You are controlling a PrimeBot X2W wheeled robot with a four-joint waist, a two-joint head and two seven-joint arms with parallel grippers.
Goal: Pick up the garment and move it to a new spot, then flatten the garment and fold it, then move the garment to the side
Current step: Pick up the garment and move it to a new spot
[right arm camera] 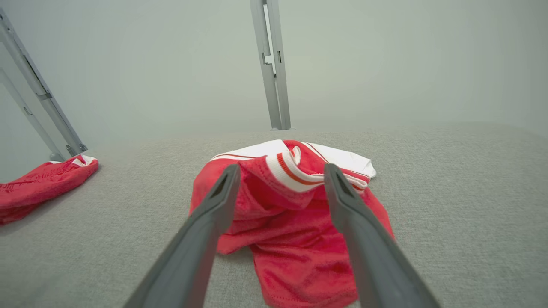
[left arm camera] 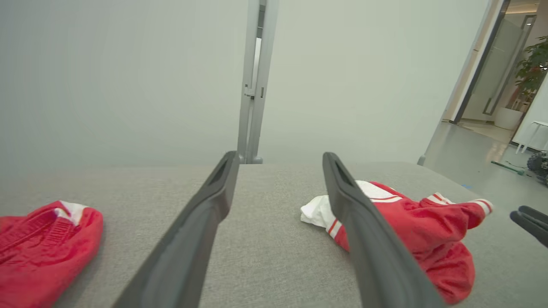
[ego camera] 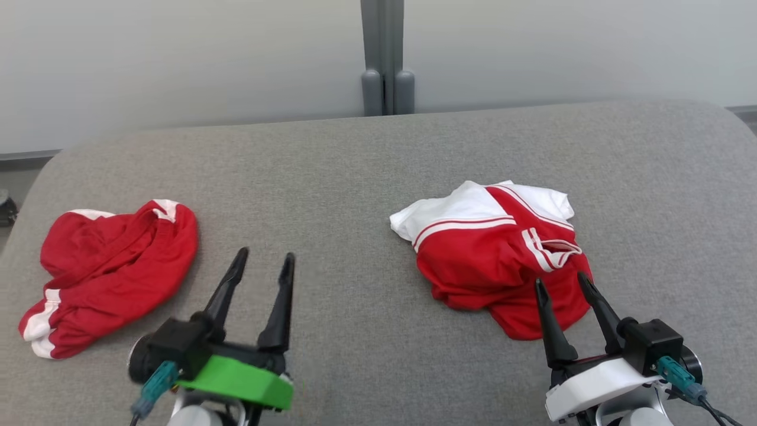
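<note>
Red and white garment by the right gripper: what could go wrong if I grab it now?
1. The red and white garment lies crumpled in layers; the open right gripper may pinch several folds, so it would likely lift bunched.
2. The other garment takes up the left of the grey surface; a drop there could tangle both.

L fingers wide apart, empty | R fingers wide apart, empty

I see a grey upright post. In front of the post lies a grey fabric-covered worktop; behind it, a pale wall. Far right of the post stand a glazed doorway and a potted plant.
</note>
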